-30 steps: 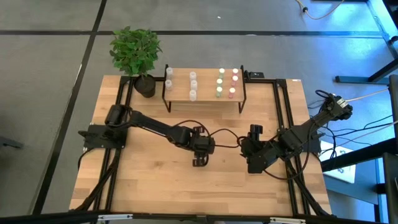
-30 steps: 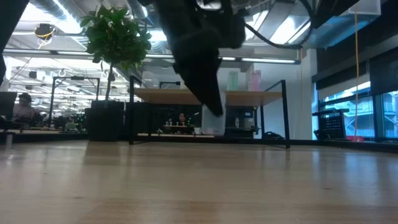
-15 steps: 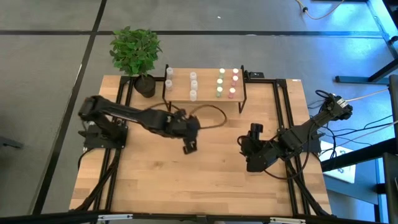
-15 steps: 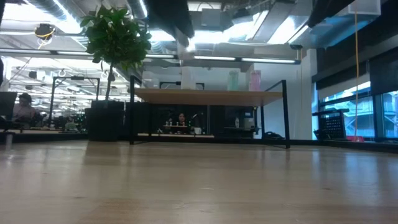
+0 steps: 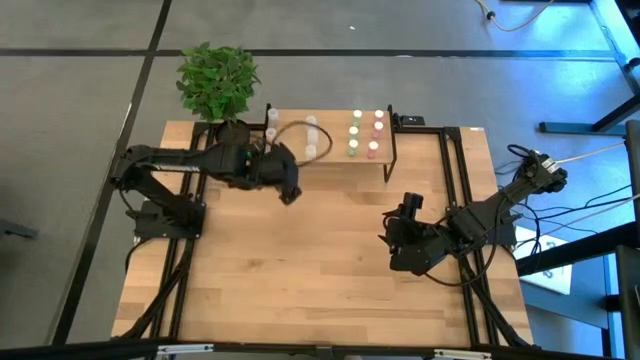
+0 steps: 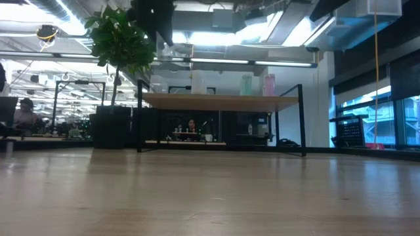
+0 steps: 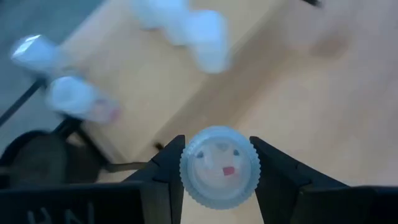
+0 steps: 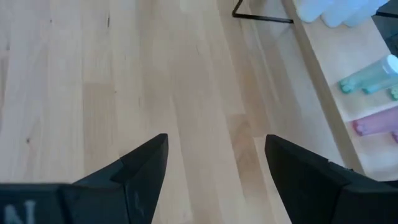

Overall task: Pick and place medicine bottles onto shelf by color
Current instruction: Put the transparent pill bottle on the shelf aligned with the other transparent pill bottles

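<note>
- two dark arms are working over the light wooden table [image 5: 300, 270], seen from above.
- the left gripper [image 5: 288, 190] is hanging over the table just in front of the shelf's left end, with its arm reaching across from the left side.
- its fingers [image 7: 163, 171] are clamping a white-capped medicine bottle [image 7: 219, 167] between them, one finger on each side of the ribbed cap; the cap is facing the wrist camera and carrying a small red mark.
- the shelf [image 5: 335, 158] is standing at the far edge of the table, a light-wood board on a thin black frame.
- several bottles are standing on the shelf: white-capped bottles [image 5: 272, 124] toward its left end, green bottles [image 5: 353, 138] right of the middle, and pink bottles [image 5: 376, 132] at the right end.
- the right gripper [image 5: 408, 212] is waiting over the right half of the table, well apart from the shelf, with its jaws standing wide apart and nothing between them.
- a potted plant [image 5: 218, 88] is sitting at the far left corner of the table, just beside the shelf.
</note>
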Tool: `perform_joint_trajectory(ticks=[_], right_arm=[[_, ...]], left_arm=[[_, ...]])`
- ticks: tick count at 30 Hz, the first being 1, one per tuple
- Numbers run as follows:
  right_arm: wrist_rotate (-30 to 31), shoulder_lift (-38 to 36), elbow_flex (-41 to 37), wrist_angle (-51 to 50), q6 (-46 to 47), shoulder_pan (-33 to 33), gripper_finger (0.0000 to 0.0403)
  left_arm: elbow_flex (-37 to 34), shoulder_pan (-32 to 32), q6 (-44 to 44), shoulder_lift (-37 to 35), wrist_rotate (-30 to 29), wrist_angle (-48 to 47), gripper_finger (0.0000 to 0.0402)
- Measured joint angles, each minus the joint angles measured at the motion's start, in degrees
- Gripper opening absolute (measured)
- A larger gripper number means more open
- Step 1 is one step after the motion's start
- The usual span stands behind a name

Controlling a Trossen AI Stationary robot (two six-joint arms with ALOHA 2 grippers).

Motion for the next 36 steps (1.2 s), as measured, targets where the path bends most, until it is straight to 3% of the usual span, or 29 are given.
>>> perform_joint_trajectory(ticks=[8,16,31,36], right_arm=[[5.77,0.01,0.00,1.25,3.50,0.00,0.0271],[14.95,0.00,0.00,0.98,8.85,-0.20,0.0271],[14.58,0.01,0.00,2.11,8.90,-0.31,0.0271],[11.14,0.01,0.00,2.23,8.87,-0.31,0.0271]], left_arm=[[0.00,8.51,-4.13,0.07,-0.50,-4.03,0.0132],[0.00,11.10,-3.26,0.07,2.63,-3.89,0.0132],[0.00,11.07,-3.13,0.09,3.96,-3.81,0.0132],[0.00,11.58,-3.13,0.09,3.98,-3.79,0.0132]])
